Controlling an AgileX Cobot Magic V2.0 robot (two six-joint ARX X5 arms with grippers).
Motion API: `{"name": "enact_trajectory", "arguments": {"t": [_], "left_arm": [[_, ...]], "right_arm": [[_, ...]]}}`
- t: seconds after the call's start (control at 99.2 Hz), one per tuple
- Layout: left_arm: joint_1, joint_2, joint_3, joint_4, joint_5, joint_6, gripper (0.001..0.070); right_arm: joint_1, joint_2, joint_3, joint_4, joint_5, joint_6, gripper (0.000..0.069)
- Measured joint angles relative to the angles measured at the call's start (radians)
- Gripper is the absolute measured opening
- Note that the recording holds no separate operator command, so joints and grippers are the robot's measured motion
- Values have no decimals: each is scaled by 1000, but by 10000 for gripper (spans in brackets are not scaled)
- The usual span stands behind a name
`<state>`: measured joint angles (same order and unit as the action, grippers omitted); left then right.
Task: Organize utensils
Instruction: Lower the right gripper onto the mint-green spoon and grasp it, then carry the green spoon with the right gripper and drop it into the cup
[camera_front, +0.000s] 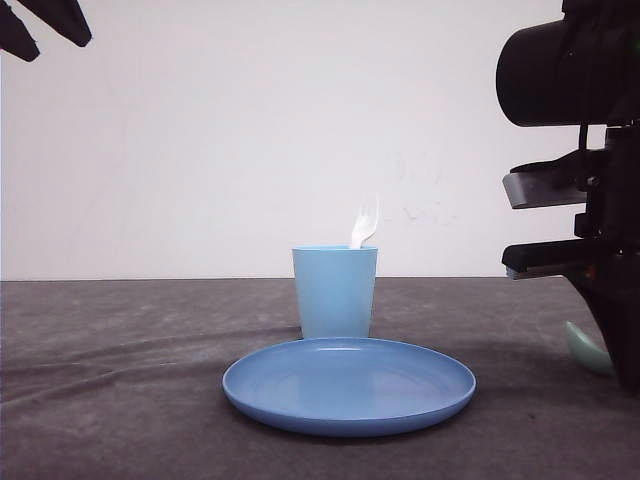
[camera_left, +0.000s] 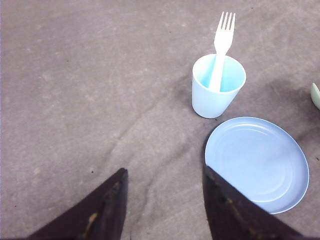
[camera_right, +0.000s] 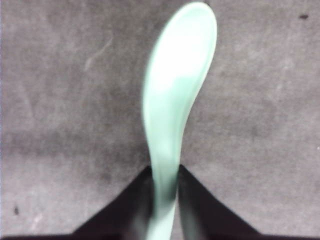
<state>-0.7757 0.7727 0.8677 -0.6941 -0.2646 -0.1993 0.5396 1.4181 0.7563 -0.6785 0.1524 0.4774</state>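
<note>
Already the white fork stood in the light blue cup, handle down and tines up above the rim. So one utensil was put away, and the job looked about half done.

Next was the spoon's turn. The mint-green spoon was held by the right gripper. Its two dark fingers were closed tight on the spoon's thin handle, and the bowl stuck out past the fingertips. In the front view, a bit of the green spoon peeked out low beside the right arm, over on the right side of the gray table. I could not tell if the spoon was lifted off the cloth or lying on it.

The left gripper hung high up with its fingers spread wide. It held nothing. Under it was bare gray cloth, with the cup and the round blue plate off to one side.

The cup stood just behind the plate, in the middle of the table.

I think the step in hand was picking up the spoon. The next move would need the right arm to carry the spoon over toward the middle, above the cup. It would have to tip the spoon so the handle went down into the cup, next to the fork, without knocking the cup over.
</note>
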Motion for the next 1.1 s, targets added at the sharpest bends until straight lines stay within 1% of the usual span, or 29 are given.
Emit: {"name": "enact_trajectory", "arguments": {"t": [0.202, 0.484, 0.645, 0.827, 0.958, 1.099], "left_arm": [[0, 0, 0, -7, 0, 0, 280], [0, 0, 0, -10, 0, 0, 280], [0, 0, 0, -10, 0, 0, 280], [0, 0, 0, -10, 0, 0, 280], [0, 0, 0, -10, 0, 0, 280], [0, 0, 0, -6, 0, -2, 280]], "right_arm": [[0, 0, 0, 2, 1, 0, 46], [0, -11, 0, 2, 1, -5, 37], [10, -105, 1, 5, 42, -9, 31], [17, -222, 48, 6, 51, -26, 31], [56, -285, 117, 64, 52, -53, 31], [116, -294, 187, 209, 53, -95, 29]]}}
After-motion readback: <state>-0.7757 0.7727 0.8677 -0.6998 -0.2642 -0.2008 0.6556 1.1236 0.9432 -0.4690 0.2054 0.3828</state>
